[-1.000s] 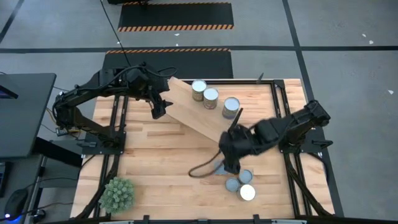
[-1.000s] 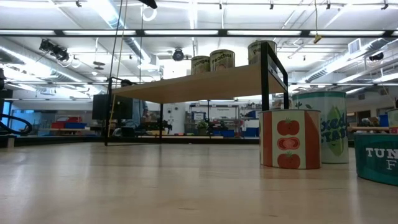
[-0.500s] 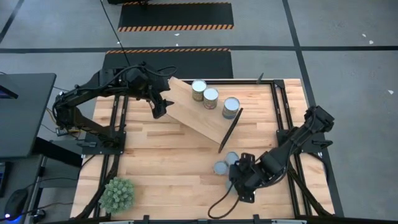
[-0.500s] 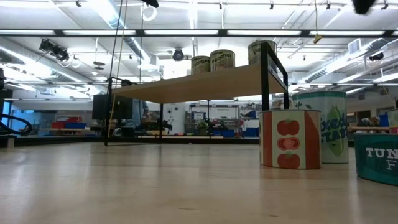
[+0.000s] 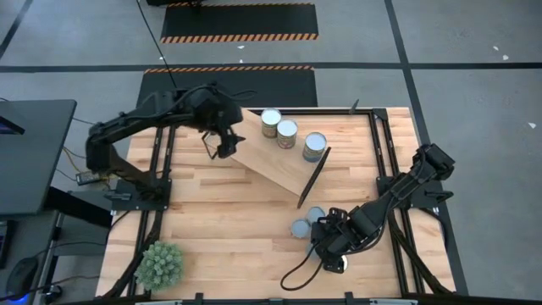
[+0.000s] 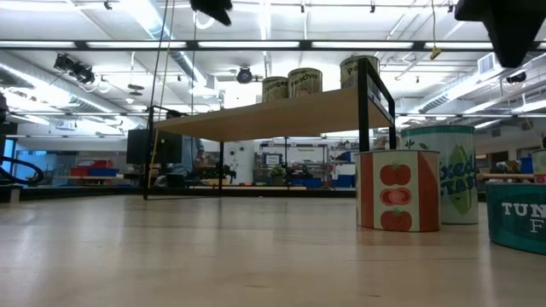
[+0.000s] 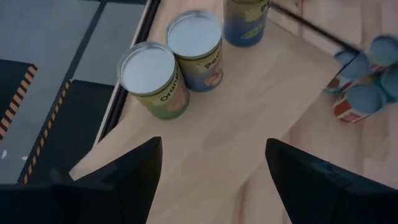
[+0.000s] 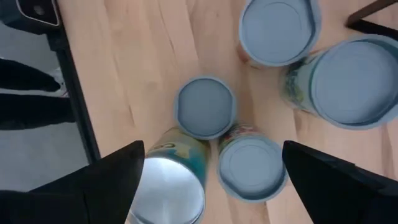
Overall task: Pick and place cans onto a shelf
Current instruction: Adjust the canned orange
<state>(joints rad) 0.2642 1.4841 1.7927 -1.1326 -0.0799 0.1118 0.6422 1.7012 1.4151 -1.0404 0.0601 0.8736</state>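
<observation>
3 cans [image 5: 288, 133] stand on the shelf [image 5: 271, 157]; 5 more [image 8: 205, 115] sit clustered on the table [image 5: 212, 229]. Right gripper [image 8: 211, 180] spread wide above them, empty; left gripper [image 7: 211, 168] wide over the shelf.

Workshop hall: hazard-striped floor [image 5: 240, 37], ceiling strip lights [image 6: 264, 44]

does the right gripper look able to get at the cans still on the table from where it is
Probably yes: the right gripper, open, hangs right above the cans on the table, and nothing shows between them. They stand tightly bunched, though, so the fingers may struggle to straddle one.
</observation>
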